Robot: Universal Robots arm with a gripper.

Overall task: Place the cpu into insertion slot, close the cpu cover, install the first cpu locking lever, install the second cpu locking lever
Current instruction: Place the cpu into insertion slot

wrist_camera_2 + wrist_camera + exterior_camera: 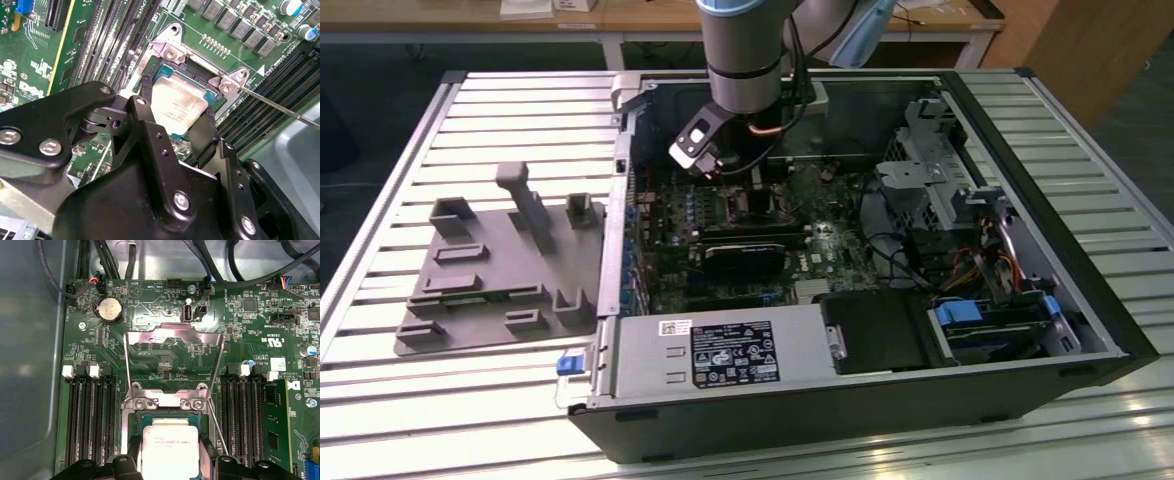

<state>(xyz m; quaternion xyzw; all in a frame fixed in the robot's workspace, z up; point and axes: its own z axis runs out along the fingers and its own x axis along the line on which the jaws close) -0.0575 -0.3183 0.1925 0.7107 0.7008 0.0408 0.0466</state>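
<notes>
Far back in the case (854,415), pinching the chip (169,447) with the gripper (175,114) right at the socket (200,75), beside the flipped-up cover (200,337).

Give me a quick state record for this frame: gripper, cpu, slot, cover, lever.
gripper: shut on the cpu, reaching down into the open computer case
cpu: between the fingers, over the insertion slot; cannot tell whether it is seated
insertion slot: dark rim visible around the cpu
cpu cover: open, lying back off the slot, board visible through its window
locking lever: thin rod angled out from the slot's corner
</notes>
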